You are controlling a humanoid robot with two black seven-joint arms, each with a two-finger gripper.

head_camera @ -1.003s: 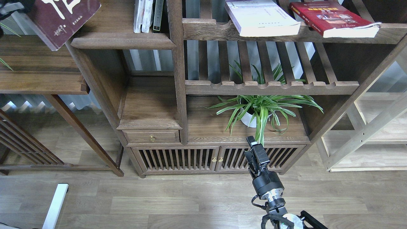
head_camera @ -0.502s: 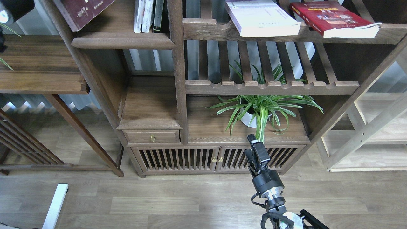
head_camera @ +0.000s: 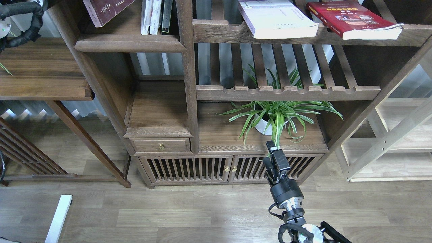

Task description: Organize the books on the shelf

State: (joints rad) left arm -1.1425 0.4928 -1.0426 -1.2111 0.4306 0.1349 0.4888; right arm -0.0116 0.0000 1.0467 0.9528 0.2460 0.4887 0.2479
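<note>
The maroon book (head_camera: 106, 10) with white characters is tilted at the top edge, over the left part of the solid dark-brown shelf (head_camera: 130, 44); most of it is cut off by the frame. Only a cabled part of my left arm (head_camera: 20, 23) shows at the top left corner; its gripper is out of view. The white book (head_camera: 276, 18) and the red book (head_camera: 354, 18) lie flat on the slatted upper shelf at the right. My right gripper (head_camera: 271, 145) hangs low in front of the cabinet doors, dark and seen lengthwise, holding nothing.
Thin upright books (head_camera: 157, 17) stand at the right end of the solid shelf. A potted spider plant (head_camera: 273, 118) sits on the lower board. A dark side table (head_camera: 40, 77) is at the left, a pale wood rack (head_camera: 388, 141) at the right.
The maroon book has moved up and to the right, from beside the cabinet to over the solid shelf. My left arm followed it. The right gripper drifted slightly right.
</note>
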